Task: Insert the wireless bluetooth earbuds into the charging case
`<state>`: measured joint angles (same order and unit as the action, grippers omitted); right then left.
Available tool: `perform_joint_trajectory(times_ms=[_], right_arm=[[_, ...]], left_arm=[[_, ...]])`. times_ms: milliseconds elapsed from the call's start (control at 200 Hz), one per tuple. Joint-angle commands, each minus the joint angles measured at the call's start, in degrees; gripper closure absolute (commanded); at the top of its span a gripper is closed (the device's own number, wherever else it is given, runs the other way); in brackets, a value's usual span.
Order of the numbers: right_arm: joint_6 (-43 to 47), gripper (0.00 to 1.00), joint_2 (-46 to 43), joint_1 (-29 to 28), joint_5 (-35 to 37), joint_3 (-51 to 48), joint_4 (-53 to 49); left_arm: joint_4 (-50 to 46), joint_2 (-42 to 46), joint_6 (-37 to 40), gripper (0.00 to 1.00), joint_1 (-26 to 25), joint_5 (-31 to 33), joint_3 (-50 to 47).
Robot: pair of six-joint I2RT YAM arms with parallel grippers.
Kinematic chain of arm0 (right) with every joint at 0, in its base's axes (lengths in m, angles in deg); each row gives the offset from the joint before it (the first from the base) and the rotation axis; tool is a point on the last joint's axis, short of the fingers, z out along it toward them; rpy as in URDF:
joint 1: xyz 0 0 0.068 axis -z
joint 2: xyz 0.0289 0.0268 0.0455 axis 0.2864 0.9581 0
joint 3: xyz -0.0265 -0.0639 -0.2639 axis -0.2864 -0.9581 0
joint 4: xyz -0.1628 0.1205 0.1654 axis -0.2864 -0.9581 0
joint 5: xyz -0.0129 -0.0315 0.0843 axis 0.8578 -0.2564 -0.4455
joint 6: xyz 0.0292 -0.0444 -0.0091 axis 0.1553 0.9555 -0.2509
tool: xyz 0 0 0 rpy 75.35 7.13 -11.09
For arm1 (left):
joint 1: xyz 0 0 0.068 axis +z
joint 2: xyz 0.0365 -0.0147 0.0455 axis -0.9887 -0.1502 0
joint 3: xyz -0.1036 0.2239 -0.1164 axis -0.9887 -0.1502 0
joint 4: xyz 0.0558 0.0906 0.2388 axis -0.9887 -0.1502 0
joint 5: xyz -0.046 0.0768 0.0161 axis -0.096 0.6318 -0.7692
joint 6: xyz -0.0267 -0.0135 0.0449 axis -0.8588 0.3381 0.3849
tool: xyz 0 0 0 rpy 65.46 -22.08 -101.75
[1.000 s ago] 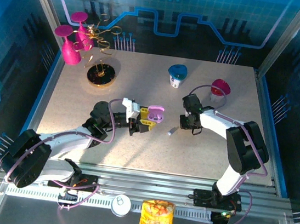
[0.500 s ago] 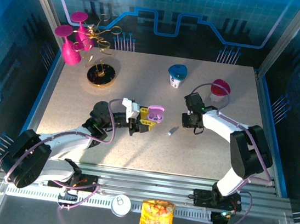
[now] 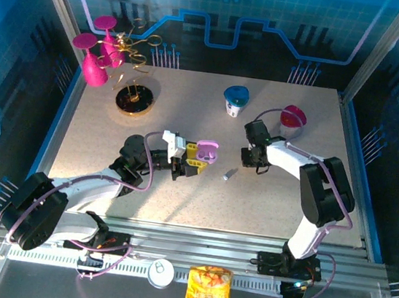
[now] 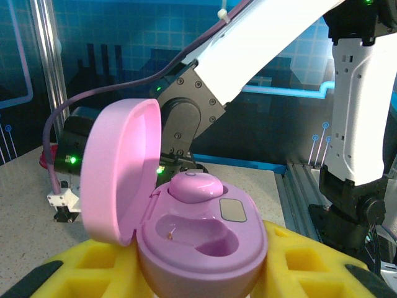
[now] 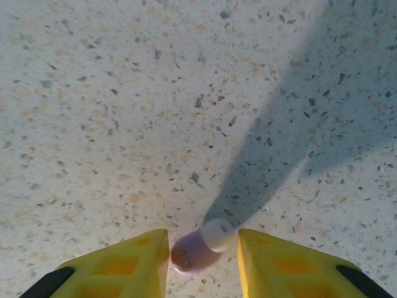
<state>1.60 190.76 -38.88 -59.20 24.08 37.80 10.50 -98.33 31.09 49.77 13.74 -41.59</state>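
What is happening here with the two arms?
The left hand holds an open lilac case. One earbud already sits in it, and the slot beside it is empty. The right hand is closing around a second earbud on the table, apart from the case, so it is not yet inserted.

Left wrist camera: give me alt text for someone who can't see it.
An open lilac pill-shaped plastic charging case sits in the left gripper, between yellow fingers, lid raised to the left. One lilac pebble-like earbud fills the far well; the near well is empty. A white robot arm stands behind.
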Motion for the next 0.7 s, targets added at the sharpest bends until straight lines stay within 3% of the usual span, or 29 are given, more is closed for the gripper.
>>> perform_joint_trajectory(times_ms=[0, 485, 695], right_arm=[[-0.65, 0.67, 2.17, 0.70, -1.26, 1.74, 0.56], [1.93, 0.77, -0.29, 0.20, -3.28, 1.43, -1.61], [4.01, 0.77, -1.52, -2.66, 1.71, 1.63, -6.51]], left_arm=[[0.50, 0.62, 1.20, 0.81, 0.39, 0.02, 0.97], [0.22, 0.49, 1.01, 0.81, 0.40, 0.02, 1.06], [0.76, 0.53, 0.80, 0.81, 0.39, 0.02, 0.97]])
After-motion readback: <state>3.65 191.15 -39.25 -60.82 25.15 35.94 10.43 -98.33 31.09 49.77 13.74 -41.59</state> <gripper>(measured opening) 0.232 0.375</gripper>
